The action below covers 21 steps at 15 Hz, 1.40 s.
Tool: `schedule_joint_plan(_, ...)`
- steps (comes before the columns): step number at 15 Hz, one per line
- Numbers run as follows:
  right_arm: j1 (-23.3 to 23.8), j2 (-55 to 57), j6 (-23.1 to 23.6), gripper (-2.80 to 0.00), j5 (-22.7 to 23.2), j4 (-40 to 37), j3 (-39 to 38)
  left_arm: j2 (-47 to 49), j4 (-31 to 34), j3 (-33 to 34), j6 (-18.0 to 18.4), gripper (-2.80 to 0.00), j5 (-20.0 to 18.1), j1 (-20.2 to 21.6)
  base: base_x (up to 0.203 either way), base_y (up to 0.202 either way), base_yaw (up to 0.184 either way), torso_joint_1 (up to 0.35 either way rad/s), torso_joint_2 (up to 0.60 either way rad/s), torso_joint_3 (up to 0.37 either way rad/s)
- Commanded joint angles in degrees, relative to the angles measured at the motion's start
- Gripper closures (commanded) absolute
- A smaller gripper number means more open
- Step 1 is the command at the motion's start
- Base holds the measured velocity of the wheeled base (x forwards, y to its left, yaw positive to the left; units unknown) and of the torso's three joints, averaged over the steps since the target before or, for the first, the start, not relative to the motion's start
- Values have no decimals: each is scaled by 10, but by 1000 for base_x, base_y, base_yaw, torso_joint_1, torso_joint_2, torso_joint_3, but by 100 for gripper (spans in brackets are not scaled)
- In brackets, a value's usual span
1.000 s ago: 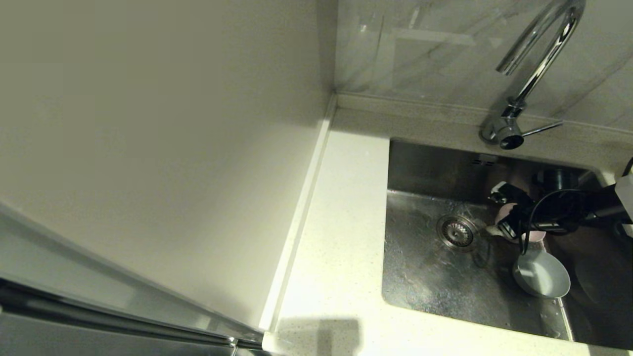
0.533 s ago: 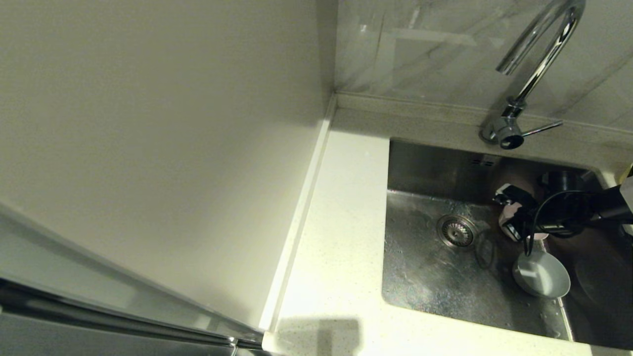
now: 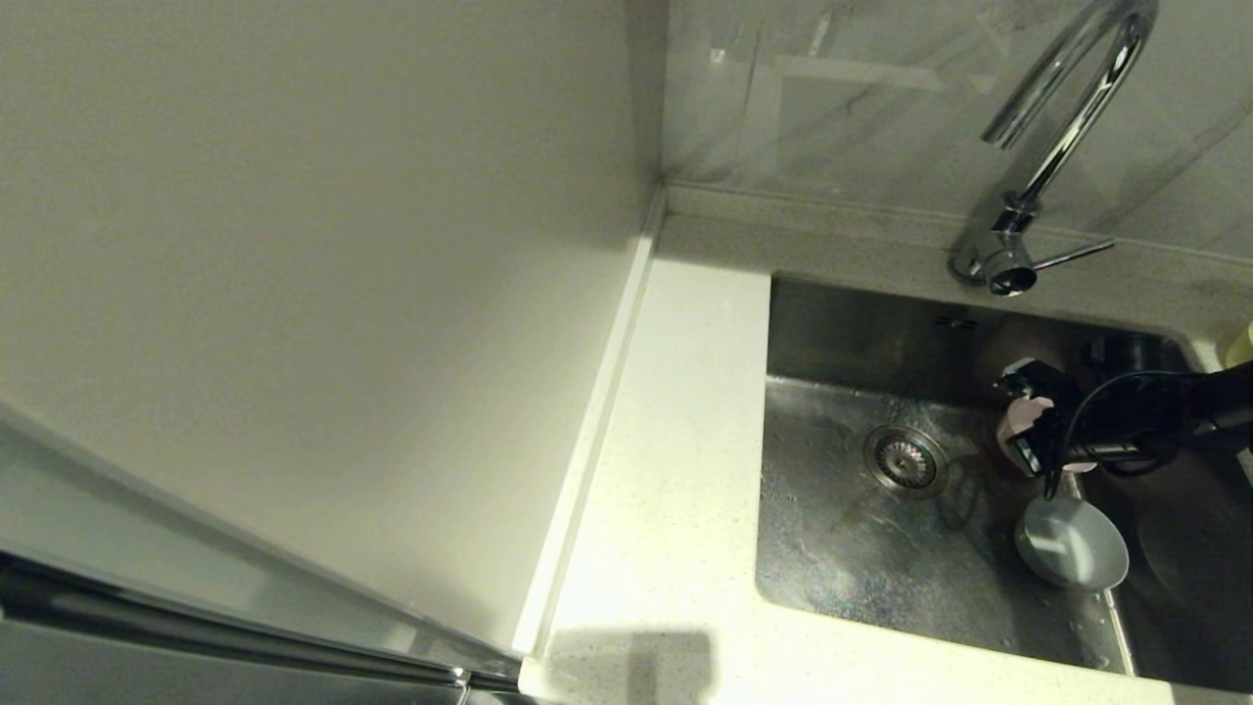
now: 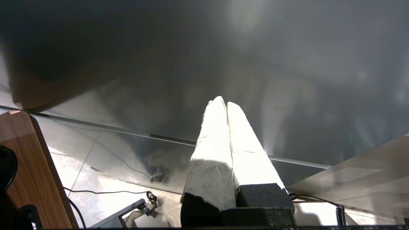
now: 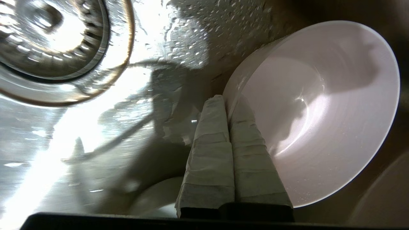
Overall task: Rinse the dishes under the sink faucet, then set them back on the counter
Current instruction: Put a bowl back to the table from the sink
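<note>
The counter (image 3: 675, 470) lies well left of the right gripper (image 3: 1023, 431), past the sink (image 3: 832, 548) wall. The drain strainer (image 3: 903, 457) sits just left of the gripper. The gripper is closed on the rim of the pink bowl (image 5: 319, 108), one finger inside, one outside. The grey-blue bowl (image 3: 1072, 543) lies near it. The faucet (image 3: 1062, 127) stands behind. The right wrist view alone shows the rim pinch. The left gripper (image 4: 226, 103), parked with its fingers together, shows only in its wrist view.
</note>
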<state>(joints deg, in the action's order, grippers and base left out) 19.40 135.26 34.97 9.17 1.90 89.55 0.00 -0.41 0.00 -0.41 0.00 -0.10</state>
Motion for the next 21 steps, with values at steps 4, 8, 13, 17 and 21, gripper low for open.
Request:
schedule_joint_plan(4,1,-93,-55,0,22,0,-130,0,0,2,0,0,0,0,0,0,0,0,0,0)
schedule_joint_plan(8,12,-179,-54,0,104,0,-233,0,0,2,0,0,0,0,0,0,0,0,0,0)
schedule_joint_plan(13,9,-254,-102,0,197,-1,-290,0,0,2,0,0,0,0,0,0,0,0,0,0)
schedule_joint_plan(17,1,-280,-239,0,203,-19,-281,0,0,2,0,0,0,0,0,0,0,0,0,0)
schedule_joint_plan(21,-3,-295,-358,0,309,-206,-166,0,0,2,0,0,0,0,0,0,0,0,0,0)
